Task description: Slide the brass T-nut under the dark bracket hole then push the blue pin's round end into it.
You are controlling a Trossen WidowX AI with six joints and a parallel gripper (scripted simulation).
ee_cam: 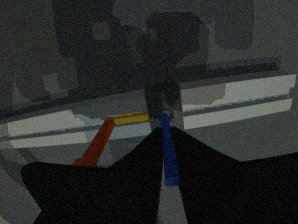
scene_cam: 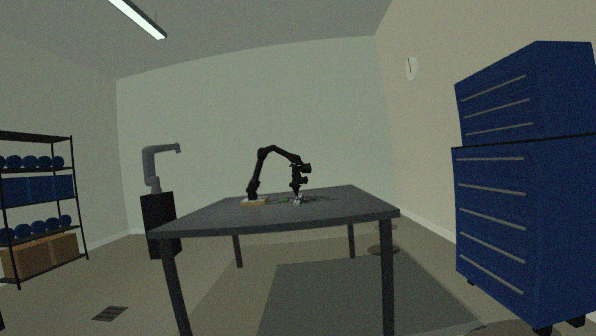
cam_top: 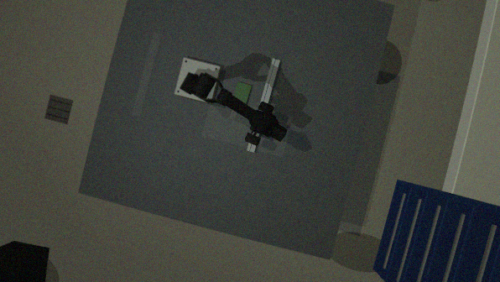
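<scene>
My gripper (scene_cam: 296,195) (ee_cam: 165,132) is shut on the blue pin (ee_cam: 170,162), low over the rail. The pin's lower end is at the dark bracket (ee_cam: 154,106), at or just beside its hole; whether it has entered is not clear. The aluminum rail (cam_top: 272,75) (ee_cam: 250,90) runs across the wrist view. The brass T-nut (ee_cam: 130,119) lies along the slot, its visible part reaching the bracket's left edge. Its orange handle (ee_cam: 100,141) sticks up and leans, clear of the fingers. Any part of the nut under the bracket is hidden. The green tray (cam_top: 242,91) lies between arm base and rail.
The arm's white base plate (cam_top: 186,67) stands left of the green tray. The arm reaches over the tray and rail in the top view. The left finger is near the orange handle's upper end in the wrist view. Arm shadows darken the rail's middle.
</scene>
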